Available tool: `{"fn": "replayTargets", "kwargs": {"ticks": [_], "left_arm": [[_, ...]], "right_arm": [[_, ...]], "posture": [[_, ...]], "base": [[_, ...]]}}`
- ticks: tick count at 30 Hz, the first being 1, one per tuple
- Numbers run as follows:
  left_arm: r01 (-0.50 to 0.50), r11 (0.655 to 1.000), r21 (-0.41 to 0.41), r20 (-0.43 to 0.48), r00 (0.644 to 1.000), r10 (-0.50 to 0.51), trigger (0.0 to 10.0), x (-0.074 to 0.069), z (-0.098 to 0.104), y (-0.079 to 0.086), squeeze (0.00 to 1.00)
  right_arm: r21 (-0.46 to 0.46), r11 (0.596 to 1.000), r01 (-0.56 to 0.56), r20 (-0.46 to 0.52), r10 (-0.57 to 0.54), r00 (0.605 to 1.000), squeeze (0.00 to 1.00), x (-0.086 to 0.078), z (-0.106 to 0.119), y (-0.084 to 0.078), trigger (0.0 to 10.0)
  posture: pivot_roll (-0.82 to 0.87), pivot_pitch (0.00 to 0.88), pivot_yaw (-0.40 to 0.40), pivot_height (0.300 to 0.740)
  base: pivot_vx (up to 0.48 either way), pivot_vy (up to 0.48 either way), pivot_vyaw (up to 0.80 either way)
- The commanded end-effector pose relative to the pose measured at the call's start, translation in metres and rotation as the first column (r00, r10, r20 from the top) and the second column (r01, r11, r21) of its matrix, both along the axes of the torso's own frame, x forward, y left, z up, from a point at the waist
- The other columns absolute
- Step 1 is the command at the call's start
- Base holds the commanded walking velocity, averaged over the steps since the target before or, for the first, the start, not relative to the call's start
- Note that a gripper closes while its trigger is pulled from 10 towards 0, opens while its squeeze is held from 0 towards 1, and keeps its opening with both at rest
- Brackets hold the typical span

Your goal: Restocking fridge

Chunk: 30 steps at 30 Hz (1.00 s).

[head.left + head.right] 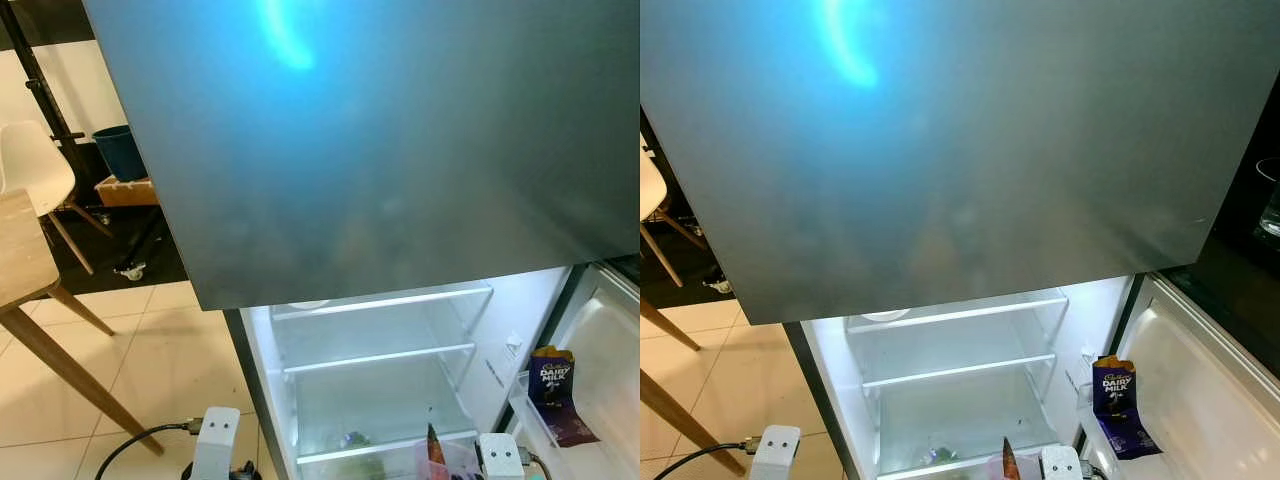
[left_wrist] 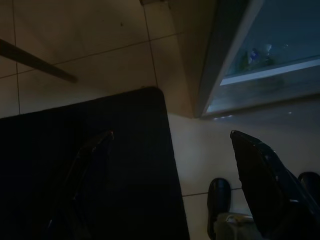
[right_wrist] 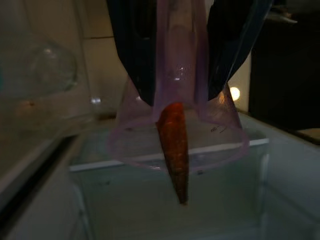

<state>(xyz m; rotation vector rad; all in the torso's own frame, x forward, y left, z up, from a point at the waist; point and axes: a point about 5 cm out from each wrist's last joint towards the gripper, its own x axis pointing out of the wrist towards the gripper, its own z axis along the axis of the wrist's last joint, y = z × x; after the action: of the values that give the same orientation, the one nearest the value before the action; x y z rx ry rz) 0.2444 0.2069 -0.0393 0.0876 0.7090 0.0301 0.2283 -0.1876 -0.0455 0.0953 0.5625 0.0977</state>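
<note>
The fridge's lower compartment (image 1: 375, 355) stands open and lit, with glass shelves and some greens at the bottom; the grey upper door (image 1: 380, 140) is closed. My right gripper (image 3: 180, 92) is shut on a pinkish plastic cup (image 3: 220, 135) holding an orange carrot (image 3: 175, 145), which hangs point down in front of a shelf. The carrot's tip (image 1: 433, 445) shows at the compartment's lower edge. My left gripper (image 2: 172, 134) hangs open over the floor beside the fridge, holding nothing.
A purple Dairy Milk bar (image 1: 1117, 395) stands in the open door's shelf (image 1: 1200, 400) on the right. To the left are a wooden table (image 1: 20, 250), a white chair (image 1: 35, 165) and a blue bucket (image 1: 122, 152). A black mat (image 2: 100, 165) lies on the tiles.
</note>
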Motion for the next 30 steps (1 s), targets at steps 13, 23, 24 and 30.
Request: {"fn": "replayTargets", "kwargs": {"ticks": [13, 23, 24, 30], "left_arm": [[0.035, 0.999, 0.009, -0.022, 0.999, -0.035, 10.0, -0.006, -0.004, 0.001, 0.0], [0.03, 1.0, 0.002, -0.02, 0.999, -0.03, 10.0, -0.006, -0.004, -0.001, 0.0], [0.029, 1.0, 0.001, -0.02, 0.999, -0.029, 10.0, -0.006, -0.004, -0.001, 0.0], [0.024, 1.0, 0.002, -0.018, 1.0, -0.024, 10.0, -0.005, -0.003, 0.0, 0.0]], "right_arm": [[0.198, 0.962, -0.187, 0.12, 0.166, 0.979, 0.0, 0.01, 0.014, 0.017, 10.0], [0.152, 0.968, -0.198, 0.107, 0.183, 0.977, 0.0, 0.008, 0.013, 0.013, 10.0], [0.157, 0.966, -0.206, 0.11, 0.19, 0.976, 0.0, 0.008, 0.013, 0.015, 10.0], [0.157, 0.966, -0.205, 0.112, 0.189, 0.976, 0.0, 0.01, 0.014, 0.018, 10.0]], "posture": [[-0.05, 0.086, 0.035, 0.74], [-0.05, 0.098, 0.032, 0.74], [-0.05, 0.102, 0.031, 0.74], [-0.04, 0.107, 0.029, 0.74]], "base": [[0.0, 0.0, 0.0], [0.0, 0.0, 0.0], [0.0, 0.0, 0.0], [0.0, 0.0, 0.0]]}}
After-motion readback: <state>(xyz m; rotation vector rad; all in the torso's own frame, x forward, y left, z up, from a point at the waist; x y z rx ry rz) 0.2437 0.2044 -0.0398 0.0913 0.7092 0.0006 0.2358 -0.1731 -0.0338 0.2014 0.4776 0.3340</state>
